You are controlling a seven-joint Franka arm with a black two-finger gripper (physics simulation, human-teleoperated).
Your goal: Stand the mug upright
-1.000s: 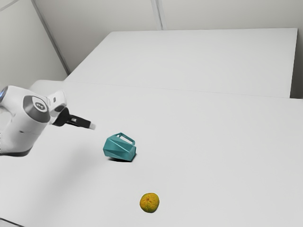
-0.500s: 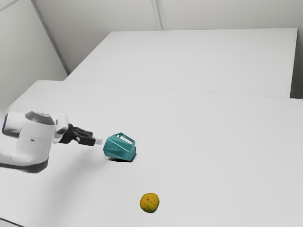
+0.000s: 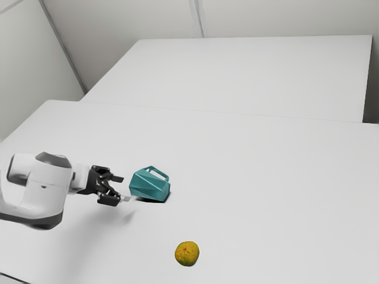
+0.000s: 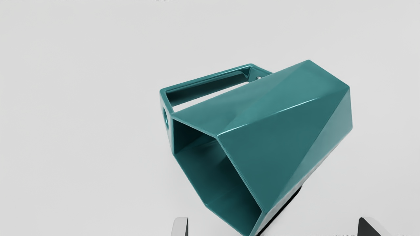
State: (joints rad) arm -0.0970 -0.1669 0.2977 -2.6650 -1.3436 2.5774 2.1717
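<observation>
Lying on its side on a white desk (image 3: 266, 195), a teal, many-faceted mug (image 3: 150, 186) rests between seven and eight o'clock from the middle of the exterior view, its mouth facing nine o'clock, toward the robot. The white arm (image 3: 44, 192) enters from the exterior view's left, its black fingers (image 3: 110, 200) open, spread well apart with nothing gripped between them, near the mug at its nine o'clock. The mug's angular handle (image 3: 159, 172) sits at one o'clock on the body, raised clear of the desk, and a dark shadow (image 3: 153, 200) lies under the mug's six o'clock side

At the mug's five o'clock, well apart from it, sits a mottled yellow-orange citrus fruit (image 3: 187, 253). Beyond the desk, another broad white surface (image 3: 249, 74) spans from eleven to two o'clock in the exterior view, with a pale wall (image 3: 266, 18) behind it at twelve

Seen from the wrist, the hollow interior of the mug opens toward the fingers, its six-sided rim showing one corner in line with the space between the two tips. The handle runs lengthwise along the body, framing a long gap, with an oval hole through its end by the rim
</observation>
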